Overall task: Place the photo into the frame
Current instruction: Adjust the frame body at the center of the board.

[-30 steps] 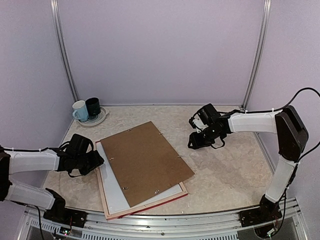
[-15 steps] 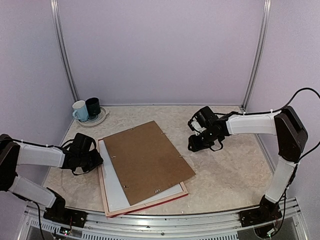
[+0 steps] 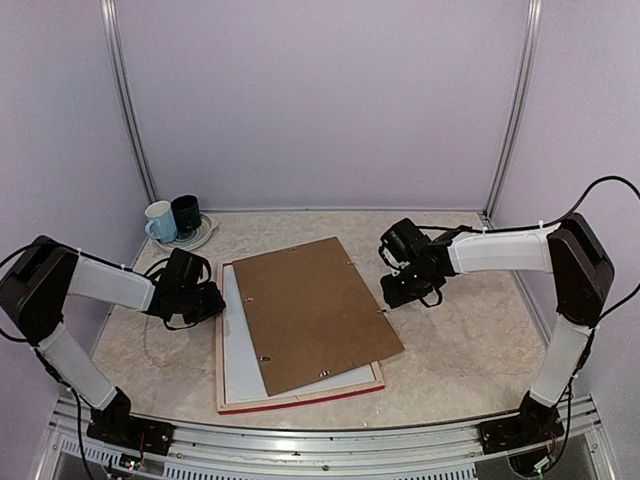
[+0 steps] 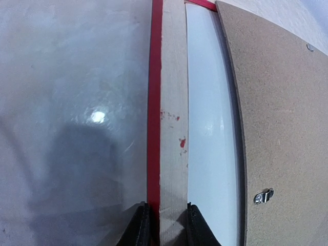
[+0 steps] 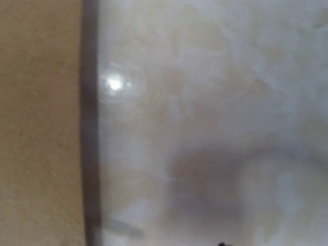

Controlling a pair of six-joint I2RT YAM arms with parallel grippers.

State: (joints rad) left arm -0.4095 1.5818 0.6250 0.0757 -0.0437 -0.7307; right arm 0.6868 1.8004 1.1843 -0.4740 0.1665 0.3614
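The frame (image 3: 300, 399) lies face down on the table, its red edge along the bottom and left. Inside it rests the photo (image 3: 240, 352), plain white back up. A brown backing board (image 3: 315, 310) lies askew over both. My left gripper (image 3: 212, 297) is shut on the frame's left rail. In the left wrist view the gripper (image 4: 163, 225) has one finger on each side of the pale wood rail (image 4: 171, 128), with the photo (image 4: 210, 128) and board (image 4: 282, 128) to its right. My right gripper (image 3: 403, 290) hovers at the board's right edge (image 5: 38, 123); its jaws are hidden.
A pale blue mug (image 3: 160, 221) and a dark mug (image 3: 186, 213) stand on a plate (image 3: 197, 241) at the back left corner. Metal posts and lilac walls close in the marbled table (image 3: 460, 340). A rail runs along the near edge.
My left gripper swung the frame and closed on its left rail; frame, photo and board turned and shifted right. The right gripper edged slightly toward the board.
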